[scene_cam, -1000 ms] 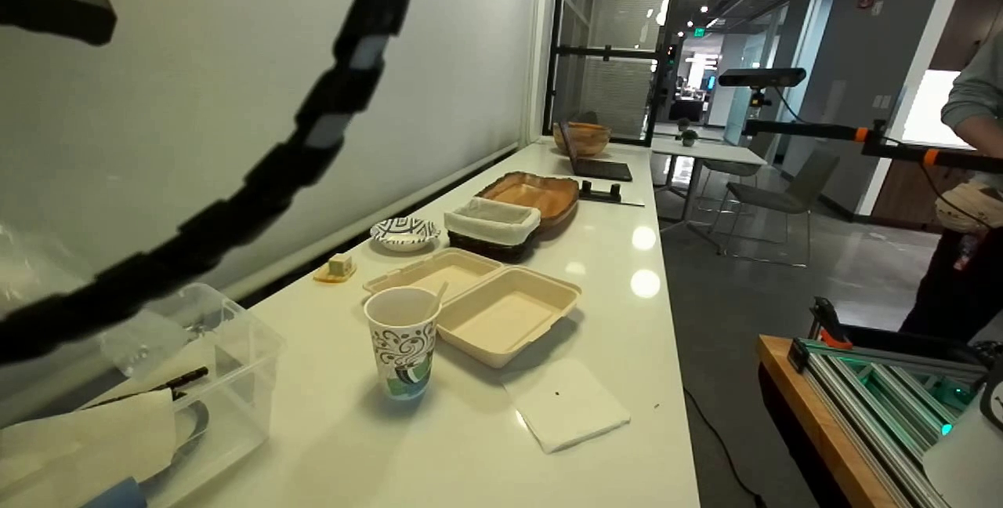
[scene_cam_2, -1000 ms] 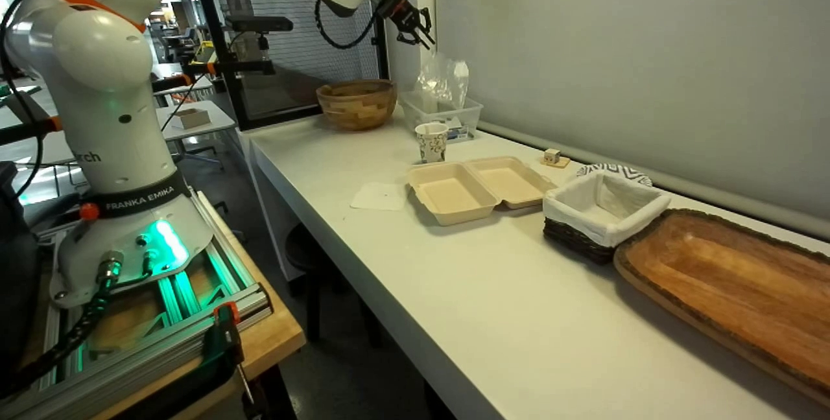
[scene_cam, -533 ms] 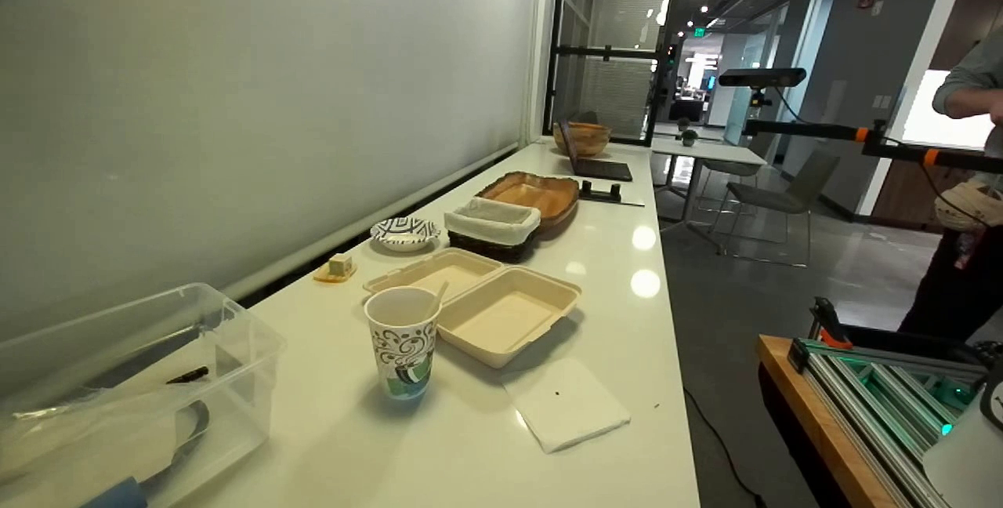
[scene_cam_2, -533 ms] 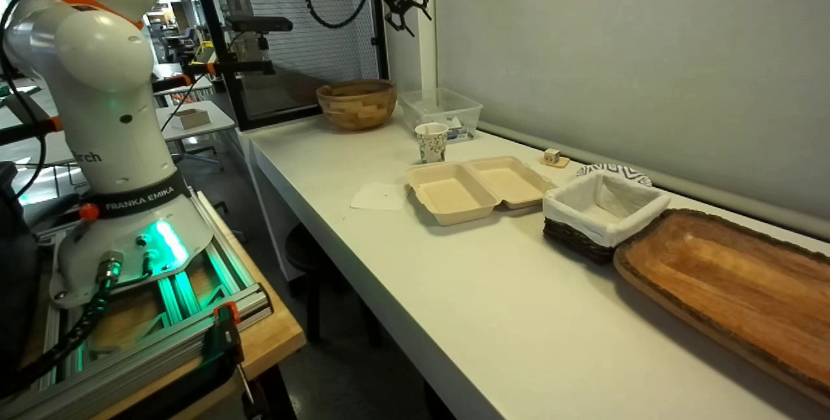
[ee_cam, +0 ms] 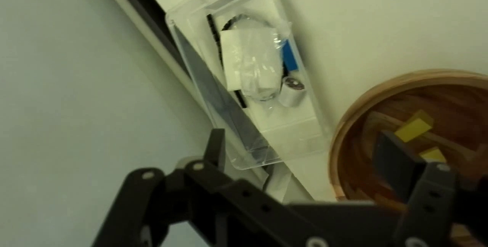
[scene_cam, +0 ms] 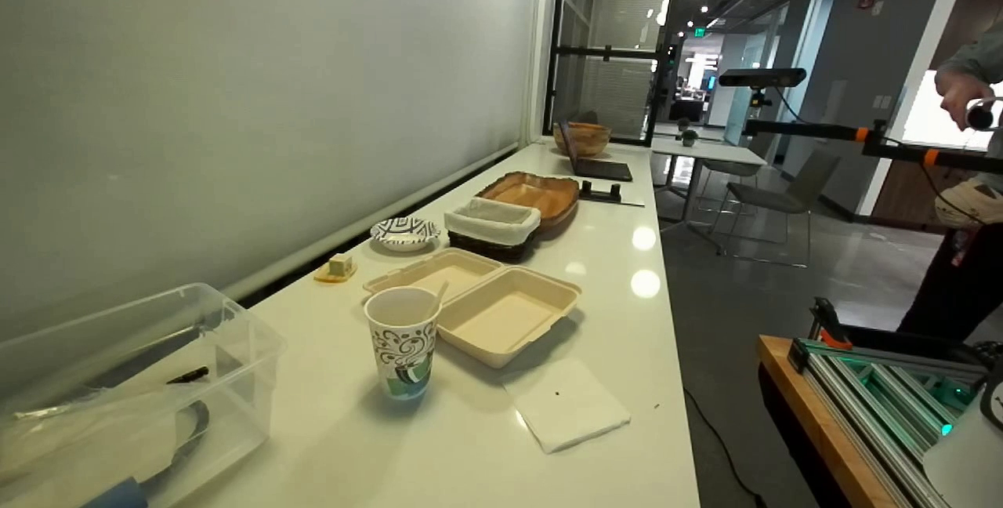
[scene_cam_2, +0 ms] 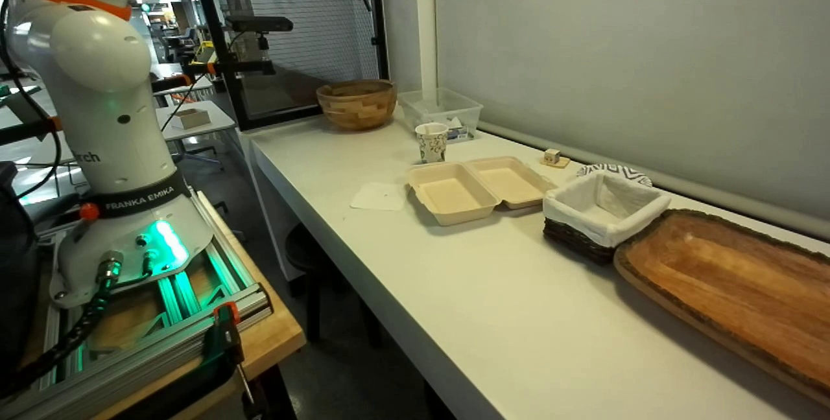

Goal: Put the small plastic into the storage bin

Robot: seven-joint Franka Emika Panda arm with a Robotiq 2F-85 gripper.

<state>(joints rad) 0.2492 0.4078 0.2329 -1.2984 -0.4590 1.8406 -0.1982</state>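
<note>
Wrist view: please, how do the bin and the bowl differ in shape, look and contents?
The bin is rectangular and see-through; the bowl is round, brown and wooden. The bin holds clear plastic among other things; the bowl holds yellow pieces. Both are open-topped and stand on the white counter.

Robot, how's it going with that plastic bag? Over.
Jaws high, open, holding nothing. Plastic bag inside the storage bin. Wooden bowl beside it, apparently not in the way.
</note>
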